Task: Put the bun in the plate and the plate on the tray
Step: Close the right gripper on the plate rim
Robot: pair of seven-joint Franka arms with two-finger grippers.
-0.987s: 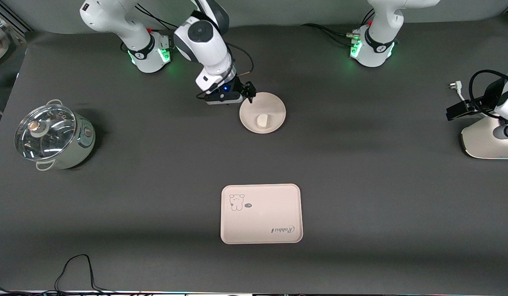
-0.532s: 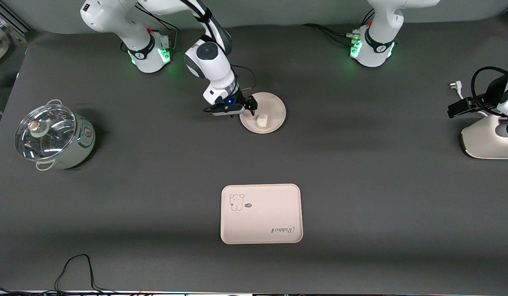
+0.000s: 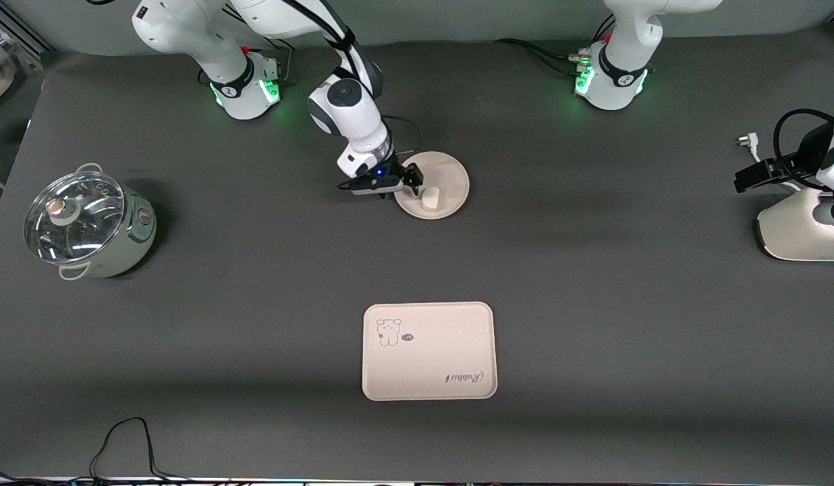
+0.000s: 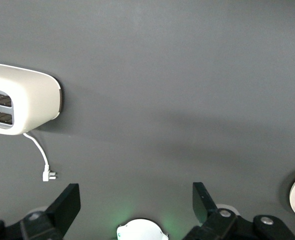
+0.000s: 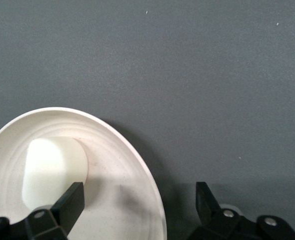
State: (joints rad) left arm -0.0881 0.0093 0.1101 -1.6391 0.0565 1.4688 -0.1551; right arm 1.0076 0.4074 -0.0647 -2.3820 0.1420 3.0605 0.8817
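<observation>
One smooth off-white bun (image 3: 430, 198) sits in the round plate (image 3: 451, 177); the right gripper (image 3: 409, 183) straddles its rim, fingers apart. The rectangular tray (image 3: 428, 351) lies nearer the camera. The left gripper (image 4: 135, 200) waits, spread wide.

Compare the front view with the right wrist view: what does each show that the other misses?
Only the front view: the tray nearer the camera, a lidded pot, a toaster and the waiting left gripper, open. Only the right wrist view: one finger inside the plate's rim, the other outside over the table, not yet closed on it. Both: the plate, the bun lying in it, and the right gripper, open at the rim.
</observation>
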